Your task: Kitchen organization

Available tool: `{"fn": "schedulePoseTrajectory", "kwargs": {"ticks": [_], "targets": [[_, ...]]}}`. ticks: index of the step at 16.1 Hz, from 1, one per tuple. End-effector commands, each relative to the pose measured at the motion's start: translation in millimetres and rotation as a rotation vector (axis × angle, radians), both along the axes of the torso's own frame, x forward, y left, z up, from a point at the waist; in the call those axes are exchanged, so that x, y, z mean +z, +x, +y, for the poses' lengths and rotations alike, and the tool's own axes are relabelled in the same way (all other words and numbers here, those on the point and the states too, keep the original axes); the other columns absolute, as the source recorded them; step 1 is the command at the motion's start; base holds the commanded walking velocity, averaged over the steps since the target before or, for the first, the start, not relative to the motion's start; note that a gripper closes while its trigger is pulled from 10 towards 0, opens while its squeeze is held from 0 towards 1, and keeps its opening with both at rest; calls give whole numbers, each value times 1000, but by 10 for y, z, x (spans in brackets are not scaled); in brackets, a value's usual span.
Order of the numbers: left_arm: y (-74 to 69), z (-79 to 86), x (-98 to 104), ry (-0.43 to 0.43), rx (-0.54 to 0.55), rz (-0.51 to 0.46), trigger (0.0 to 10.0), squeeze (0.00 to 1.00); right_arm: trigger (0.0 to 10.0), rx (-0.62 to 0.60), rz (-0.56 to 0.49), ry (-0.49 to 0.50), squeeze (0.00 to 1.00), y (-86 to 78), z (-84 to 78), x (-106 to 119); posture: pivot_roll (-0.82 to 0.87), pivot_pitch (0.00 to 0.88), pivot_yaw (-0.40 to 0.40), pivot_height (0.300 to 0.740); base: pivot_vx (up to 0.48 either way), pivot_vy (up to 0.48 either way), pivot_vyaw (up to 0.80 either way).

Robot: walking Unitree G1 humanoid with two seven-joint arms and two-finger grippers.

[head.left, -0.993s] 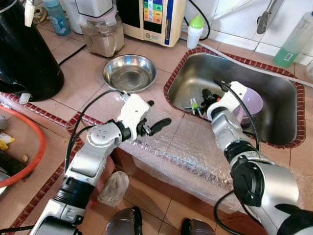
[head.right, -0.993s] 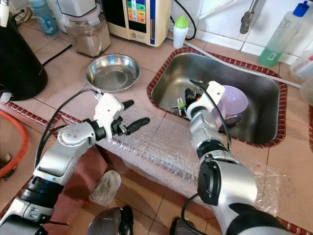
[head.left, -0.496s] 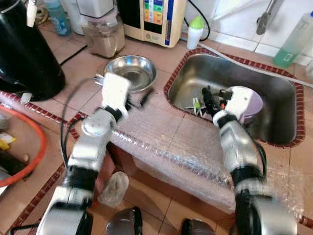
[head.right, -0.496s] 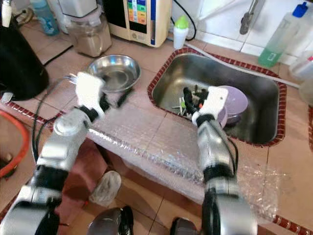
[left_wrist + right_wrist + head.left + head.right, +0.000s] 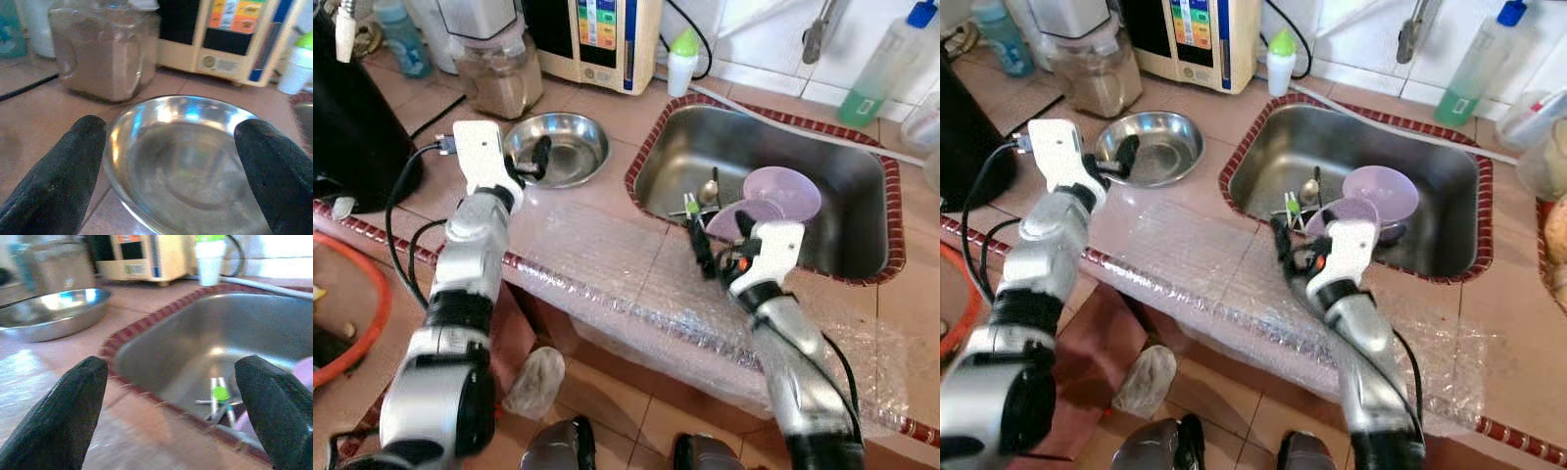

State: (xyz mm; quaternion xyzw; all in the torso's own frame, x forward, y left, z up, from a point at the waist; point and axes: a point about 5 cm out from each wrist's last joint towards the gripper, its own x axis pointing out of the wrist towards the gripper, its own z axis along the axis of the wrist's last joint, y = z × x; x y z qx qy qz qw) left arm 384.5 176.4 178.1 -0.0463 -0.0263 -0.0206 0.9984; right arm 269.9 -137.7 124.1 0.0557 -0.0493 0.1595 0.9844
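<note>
A steel bowl [image 5: 560, 149] sits on the tiled counter left of the sink [image 5: 862, 250]. My left gripper [image 5: 534, 161] hovers open at the bowl's near-left rim; in the left wrist view its fingers [image 5: 54, 181] straddle the steel bowl [image 5: 190, 156] without touching it. In the sink lie two purple bowls [image 5: 783, 192] and some utensils [image 5: 697, 201] with a green piece. My right gripper [image 5: 705, 253] is open above the sink's near edge, over the bubble wrap [image 5: 626, 279]. The right wrist view looks past its fingertips [image 5: 68, 411] into the sink [image 5: 195, 342].
Along the back stand a blender jar of brown powder [image 5: 494, 76], a cream water purifier [image 5: 597, 39], a white green-capped bottle [image 5: 682, 61] and a green soap bottle [image 5: 873, 69]. A big black appliance [image 5: 352, 117] is at left. A faucet [image 5: 817, 31] rises behind the sink.
My left gripper has swung from over the bubble wrap back to the steel bowl's rim. My right gripper has drawn out of the sink to its near edge. The camera shifted too.
</note>
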Motion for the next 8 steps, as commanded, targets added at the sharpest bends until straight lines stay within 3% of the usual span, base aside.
{"fn": "schedulePoseTrajectory", "kwargs": {"ticks": [1, 5, 8], "targets": [[33, 45, 34, -26, 31, 5, 10000, 0, 10000, 20, -4, -8, 0, -55, 44, 57, -146, 144, 40, 740, 0, 0, 0], [139, 59, 26, -92, 58, 65, 10000, 0, 10000, 25, 36, -7, 0, -255, 55, 89, -186, 187, 55, 740, 0, 0, 0], [178, 165, -34, -152, 128, 146, 10000, 0, 10000, 45, 60, 0, 0, -350, 69, 152, -220, 219, 55, 740, 0, 0, 0]]}}
